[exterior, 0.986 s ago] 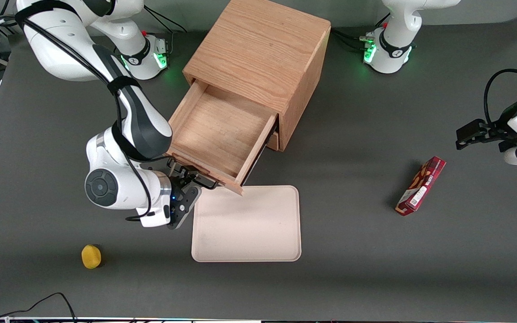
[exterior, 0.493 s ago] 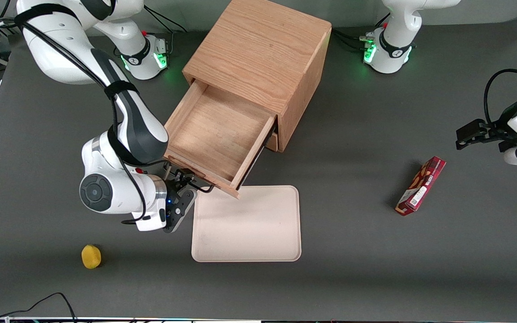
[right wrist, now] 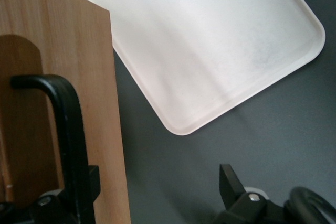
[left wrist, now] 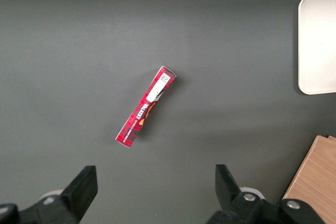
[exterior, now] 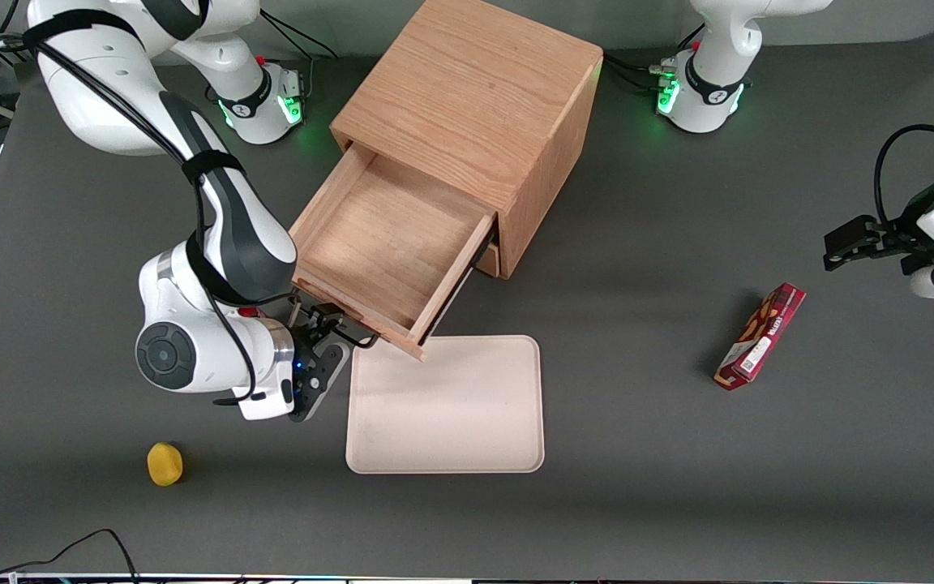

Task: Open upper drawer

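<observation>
Upper drawer (exterior: 390, 243) pulled well out (inside bare), job nearly done; gripper (exterior: 323, 324) at its black handle (right wrist: 68, 145), fingers spread, only backing away left

The front view looks steeply down from high up over the whole table (exterior: 637, 503), taking in the cabinet (exterior: 475, 105), its pulled-out upper drawer (exterior: 390, 243), the tray (exterior: 447, 405), the red box (exterior: 760, 337) and the gripper (exterior: 329, 318) at the drawer's front. The right wrist view sits very close to the drawer front (right wrist: 58, 103) and its black handle (right wrist: 65, 129), facing down onto the tray (right wrist: 210, 45), which the front view shares. The left wrist view looks straight down from higher above the table onto the red box (left wrist: 146, 106), a tray corner (left wrist: 317, 40) and a cabinet edge (left wrist: 315, 182), all shared with the front view.
</observation>
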Controlling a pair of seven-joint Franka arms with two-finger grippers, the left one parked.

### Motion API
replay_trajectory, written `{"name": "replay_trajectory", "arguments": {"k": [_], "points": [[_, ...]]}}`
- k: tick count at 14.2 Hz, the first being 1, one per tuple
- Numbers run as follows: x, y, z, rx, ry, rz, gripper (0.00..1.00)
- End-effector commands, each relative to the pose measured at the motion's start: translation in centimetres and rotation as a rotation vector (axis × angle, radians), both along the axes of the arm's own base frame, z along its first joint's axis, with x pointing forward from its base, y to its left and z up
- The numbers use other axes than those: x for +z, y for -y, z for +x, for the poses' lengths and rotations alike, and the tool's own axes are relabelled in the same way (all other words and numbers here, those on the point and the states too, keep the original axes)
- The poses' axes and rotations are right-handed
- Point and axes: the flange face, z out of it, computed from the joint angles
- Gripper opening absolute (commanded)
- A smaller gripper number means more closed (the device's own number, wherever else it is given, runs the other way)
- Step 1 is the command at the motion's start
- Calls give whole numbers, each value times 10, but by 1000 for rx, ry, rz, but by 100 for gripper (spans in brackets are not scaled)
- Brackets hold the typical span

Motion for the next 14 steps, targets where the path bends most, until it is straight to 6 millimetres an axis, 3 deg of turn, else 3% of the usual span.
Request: {"name": "replay_trajectory", "arguments": {"k": [1,5,14], "points": [[0,16,11,13,17,-44,100],[21,4,1,-11,5,-52,100],[99,-43,-42,-72,-6,-72,100]]}}
